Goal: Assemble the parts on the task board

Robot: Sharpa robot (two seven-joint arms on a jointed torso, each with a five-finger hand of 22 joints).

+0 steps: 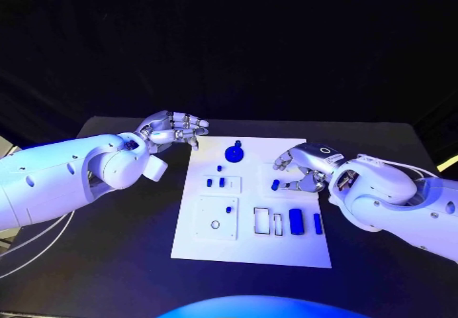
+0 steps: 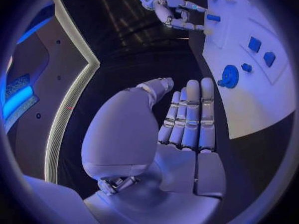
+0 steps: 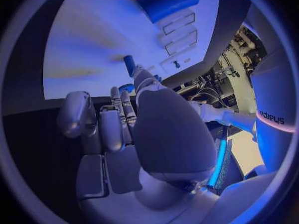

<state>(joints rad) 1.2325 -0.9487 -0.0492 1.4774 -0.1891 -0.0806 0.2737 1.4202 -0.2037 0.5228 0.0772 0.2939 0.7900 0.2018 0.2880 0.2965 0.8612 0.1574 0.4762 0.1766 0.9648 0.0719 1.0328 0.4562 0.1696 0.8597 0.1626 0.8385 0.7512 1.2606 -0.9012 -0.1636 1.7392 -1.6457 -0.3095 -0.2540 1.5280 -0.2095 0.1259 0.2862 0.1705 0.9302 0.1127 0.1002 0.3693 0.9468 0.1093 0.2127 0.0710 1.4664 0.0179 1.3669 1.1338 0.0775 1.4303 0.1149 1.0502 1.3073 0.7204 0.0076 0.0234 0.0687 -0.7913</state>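
Observation:
The white task board (image 1: 250,248) lies in the middle of the black table. A blue gear (image 1: 233,154) sits near its far edge, with small blue pegs (image 1: 216,180) set in a square plate below it. My right hand (image 1: 304,167) reaches over the board's right side and toward a small blue peg (image 1: 274,185), not yet holding it. The same peg (image 3: 129,64) shows in the right wrist view. My left hand (image 1: 173,128) hovers at the board's far left corner and holds nothing. In the left wrist view its fingers (image 2: 189,115) lie straight, off the board (image 2: 249,104) near the gear (image 2: 229,76).
A blue cylinder (image 1: 296,220) and a thin blue bar (image 1: 318,223) lie near the board's right edge, beside two empty rectangular slots (image 1: 261,220). A larger white plate (image 1: 216,217) with a small hole sits at the board's left. Black table (image 1: 114,258) surrounds the board.

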